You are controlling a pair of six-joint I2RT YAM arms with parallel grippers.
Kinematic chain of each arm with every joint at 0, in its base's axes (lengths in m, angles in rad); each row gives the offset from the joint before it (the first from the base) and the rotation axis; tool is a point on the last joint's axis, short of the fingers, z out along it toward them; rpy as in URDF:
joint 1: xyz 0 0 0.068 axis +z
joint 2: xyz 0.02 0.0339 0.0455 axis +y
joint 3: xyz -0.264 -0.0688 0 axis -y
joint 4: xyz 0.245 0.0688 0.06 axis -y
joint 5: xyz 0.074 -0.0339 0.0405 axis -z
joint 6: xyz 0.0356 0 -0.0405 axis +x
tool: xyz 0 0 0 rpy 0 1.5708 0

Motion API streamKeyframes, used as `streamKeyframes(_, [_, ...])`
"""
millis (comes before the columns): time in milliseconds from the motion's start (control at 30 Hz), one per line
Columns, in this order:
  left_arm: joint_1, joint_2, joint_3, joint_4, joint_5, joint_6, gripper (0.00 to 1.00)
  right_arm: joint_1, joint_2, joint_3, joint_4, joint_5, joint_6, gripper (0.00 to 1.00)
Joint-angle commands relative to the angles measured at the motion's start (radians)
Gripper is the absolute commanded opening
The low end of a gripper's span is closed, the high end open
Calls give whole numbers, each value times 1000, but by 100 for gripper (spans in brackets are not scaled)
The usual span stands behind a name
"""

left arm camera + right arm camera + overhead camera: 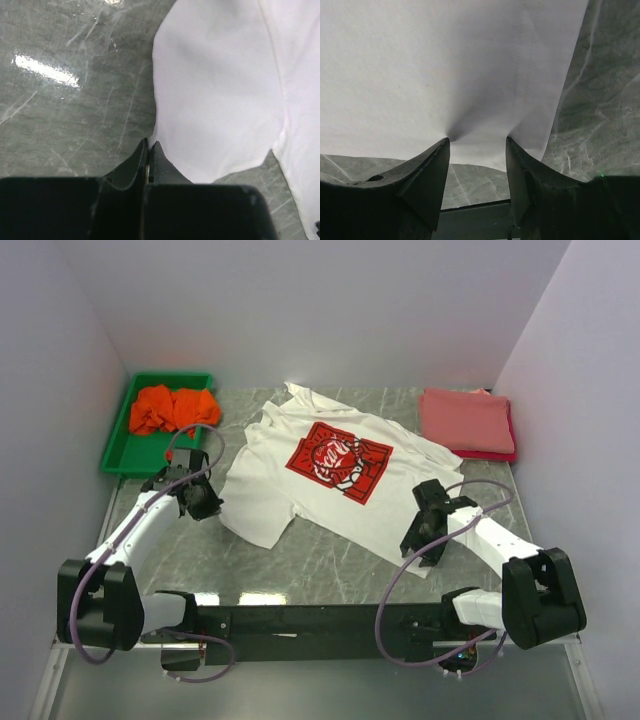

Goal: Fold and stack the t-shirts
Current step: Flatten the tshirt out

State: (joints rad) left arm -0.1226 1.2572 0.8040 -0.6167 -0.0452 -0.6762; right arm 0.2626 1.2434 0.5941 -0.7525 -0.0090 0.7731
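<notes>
A white t-shirt (300, 495) with a red square print lies spread face up across the table's middle. My left gripper (210, 506) is at its left edge; in the left wrist view the jaws (150, 145) are shut, pinching the edge of the white cloth (220, 90). Over the shirt's near right corner my right gripper (420, 535) stands open, its fingertips (445, 142) pressing on the white cloth (445, 65) just inside the hem, which puckers there. An orange t-shirt (175, 408) lies crumpled in the tray. Folded salmon-pink (465, 418) and red (492, 454) t-shirts are stacked at the back right.
A green plastic tray (115, 445) sits at the back left against the left wall. White walls close in the grey marbled table (330, 560) on three sides. A black rail runs along the near edge between the arm bases.
</notes>
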Motion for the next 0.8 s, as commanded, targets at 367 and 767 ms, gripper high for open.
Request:
streamKeyframes(367, [5,-87,14,-38,77,35,1,15,-102,23,-152,153,107,56])
streamKeyframes(767, [9,-93,31,-43,99,55,1,35,-121,-53,-160,124,175,56])
